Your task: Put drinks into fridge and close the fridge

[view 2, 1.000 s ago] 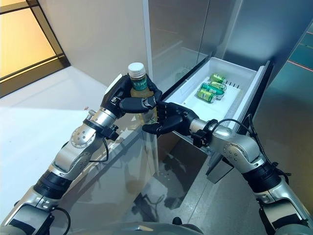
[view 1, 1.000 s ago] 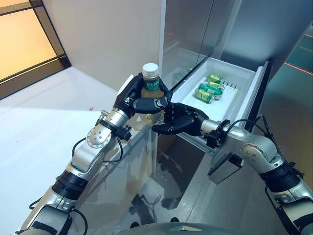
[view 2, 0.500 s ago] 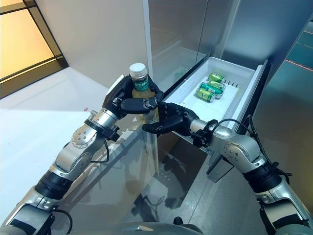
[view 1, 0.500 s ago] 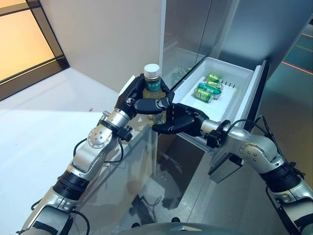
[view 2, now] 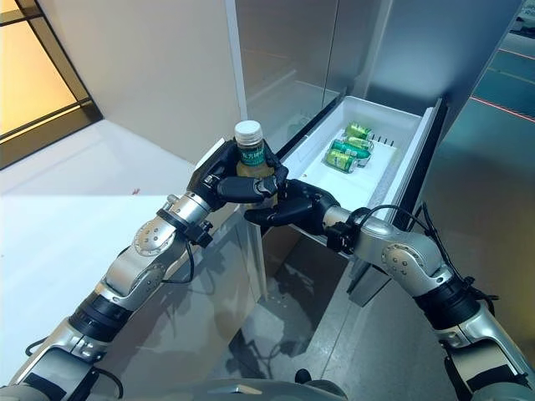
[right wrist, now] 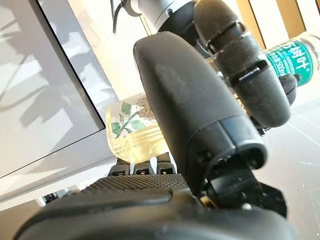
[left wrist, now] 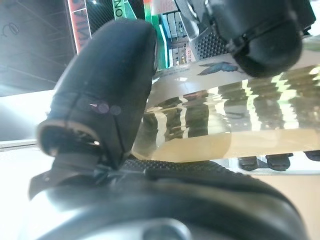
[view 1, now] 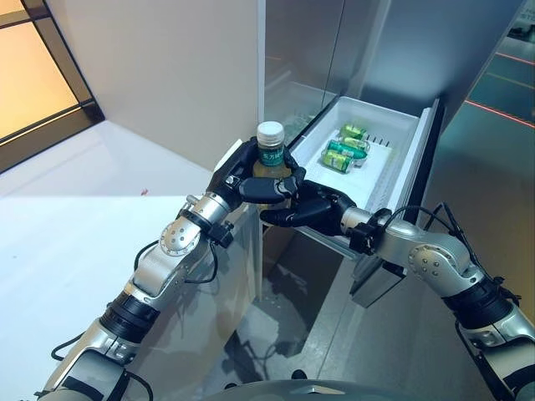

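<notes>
A clear bottle (view 1: 269,155) of yellowish drink, with a white cap and green label, is held upright in the air just left of the open white fridge drawer (view 1: 393,180). My left hand (view 1: 241,174) is shut round its upper body. My right hand (view 1: 313,209) reaches in from the drawer side, fingers open under the lower part and thumb against its side. The right wrist view shows the bottle (right wrist: 135,120) between that thumb and the fingers. In the left wrist view the bottle (left wrist: 200,130) fills the space past the thumb (left wrist: 105,85). Several green cans (view 1: 338,154) lie in the drawer.
The drawer's dark front panel (view 1: 418,188) stands at its outer end, behind my right forearm. Tall grey fridge fronts (view 1: 318,50) rise behind. A glassy upright panel (view 1: 247,267) stands below the hands. A white table top spreads to the left.
The camera has shifted a little. Both hands have carried the bottle lower and closer to the open drawer, with the same hold on it.
</notes>
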{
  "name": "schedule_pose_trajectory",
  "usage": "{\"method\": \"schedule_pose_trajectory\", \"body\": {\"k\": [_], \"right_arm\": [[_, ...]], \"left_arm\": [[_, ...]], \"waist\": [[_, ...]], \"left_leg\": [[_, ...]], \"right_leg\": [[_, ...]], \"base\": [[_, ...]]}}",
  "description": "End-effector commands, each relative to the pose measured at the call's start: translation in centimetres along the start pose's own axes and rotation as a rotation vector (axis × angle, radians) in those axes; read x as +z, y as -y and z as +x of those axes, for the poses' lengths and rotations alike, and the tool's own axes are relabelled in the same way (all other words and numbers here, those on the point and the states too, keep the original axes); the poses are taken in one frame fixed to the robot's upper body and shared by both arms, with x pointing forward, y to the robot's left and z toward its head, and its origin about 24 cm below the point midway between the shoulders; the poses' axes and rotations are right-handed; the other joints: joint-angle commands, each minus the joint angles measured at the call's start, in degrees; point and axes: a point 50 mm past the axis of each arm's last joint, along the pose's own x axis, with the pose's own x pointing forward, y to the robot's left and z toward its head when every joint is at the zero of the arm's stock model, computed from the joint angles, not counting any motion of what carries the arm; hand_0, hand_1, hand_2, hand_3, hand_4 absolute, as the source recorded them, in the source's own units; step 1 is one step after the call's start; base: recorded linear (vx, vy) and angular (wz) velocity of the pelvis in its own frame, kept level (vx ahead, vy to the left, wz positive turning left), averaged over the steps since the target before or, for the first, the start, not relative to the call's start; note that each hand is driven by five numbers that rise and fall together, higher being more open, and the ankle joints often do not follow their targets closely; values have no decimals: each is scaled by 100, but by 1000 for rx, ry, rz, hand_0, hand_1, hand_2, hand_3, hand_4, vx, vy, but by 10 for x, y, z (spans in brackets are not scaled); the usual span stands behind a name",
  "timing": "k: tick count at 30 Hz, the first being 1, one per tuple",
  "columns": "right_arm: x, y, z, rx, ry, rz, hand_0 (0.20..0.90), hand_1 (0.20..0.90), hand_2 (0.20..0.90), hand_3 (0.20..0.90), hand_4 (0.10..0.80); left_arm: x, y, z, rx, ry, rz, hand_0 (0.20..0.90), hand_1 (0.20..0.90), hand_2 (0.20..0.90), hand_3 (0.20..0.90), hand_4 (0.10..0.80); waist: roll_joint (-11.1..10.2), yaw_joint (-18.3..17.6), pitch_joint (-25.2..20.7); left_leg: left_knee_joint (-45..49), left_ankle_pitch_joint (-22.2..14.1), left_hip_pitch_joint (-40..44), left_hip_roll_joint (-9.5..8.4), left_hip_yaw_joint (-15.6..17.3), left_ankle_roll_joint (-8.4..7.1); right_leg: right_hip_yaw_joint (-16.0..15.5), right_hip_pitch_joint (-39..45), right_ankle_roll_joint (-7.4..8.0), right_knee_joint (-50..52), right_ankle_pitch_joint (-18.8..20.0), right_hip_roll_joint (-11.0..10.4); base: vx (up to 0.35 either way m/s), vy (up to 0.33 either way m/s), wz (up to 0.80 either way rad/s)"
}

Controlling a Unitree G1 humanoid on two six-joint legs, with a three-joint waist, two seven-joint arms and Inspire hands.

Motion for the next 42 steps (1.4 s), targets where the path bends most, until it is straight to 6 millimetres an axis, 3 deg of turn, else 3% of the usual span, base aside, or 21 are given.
{"method": "schedule_pose_trajectory", "body": {"k": [1,3,14,19,21,24,25,26,27,33,42], "right_arm": [[68,-80,18,430,317,46,585,585,585,532,432],[65,-80,19,421,299,47,300,300,300,200,100],[55,-74,27,362,234,9,300,300,300,200,100],[65,-62,27,216,305,-186,300,300,300,200,100],[79,-53,22,110,382,-376,300,300,300,200,100],[94,-47,12,32,457,-461,300,300,300,200,100],[94,-47,12,32,457,-461,300,300,300,200,100],[101,-45,7,0,493,-484,300,300,300,200,100],[105,-44,4,-28,527,-506,300,300,300,200,100],[153,-24,-32,-373,769,-752,300,300,300,200,100],[219,41,-95,-904,912,-754,300,300,300,200,100]], "left_arm": [[65,65,48,-328,402,-125,300,300,300,200,100],[67,68,48,-335,405,-134,300,300,300,200,100],[77,75,46,-396,462,-172,300,300,300,200,100],[93,80,41,-434,553,-153,300,300,300,200,100],[106,78,37,-393,641,-84,300,300,300,200,100],[122,73,29,-345,745,3,300,300,300,200,100],[122,73,29,-345,745,3,356,356,356,266,166],[126,71,27,-316,771,4,719,719,719,689,589],[129,68,26,-296,784,-10,900,900,900,900,800],[131,51,19,-158,796,-88,900,900,900,900,800],[89,34,16,-120,583,-228,900,900,900,900,800]], "waist": [[-111,-19,-621],[-108,-26,-625],[-113,3,-633],[-108,-12,-637],[-101,-26,-633],[-102,-22,-637],[-102,-22,-635],[-105,-19,-629],[-107,-15,-622],[-122,35,-590],[-208,311,-532]], "left_leg": [[9,-395,-31,-136,-351,187],[9,-390,-36,-137,-357,191],[9,-359,-79,-169,-468,213],[9,-361,-97,-164,-467,207],[9,-367,-97,-165,-465,209],[9,-327,-144,-163,-454,193],[9,-327,-143,-163,-454,193],[9,-327,-148,-162,-462,187],[9,-328,-150,-159,-467,181],[9,-356,-131,-145,-481,141],[9,-350,-97,-131,-661,88]], "right_leg": [[-31,-57,260,25,181,-105],[-25,-62,261,25,186,-105],[2,-66,249,25,195,-103],[11,-83,250,25,204,-103],[12,-76,246,25,201,-105],[4,-112,242,25,236,-108],[4,-111,241,25,236,-108],[1,-111,243,25,239,-107],[-7,-110,243,25,237,-106],[-85,-88,233,25,222,-85],[-359,39,198,25,142,-74]], "base": [[5,1,-4],[0,0,0],[0,0,0],[0,0,0],[0,0,0],[0,0,0],[0,0,0],[0,0,0],[0,0,0],[0,0,0],[12,-12,9]]}}
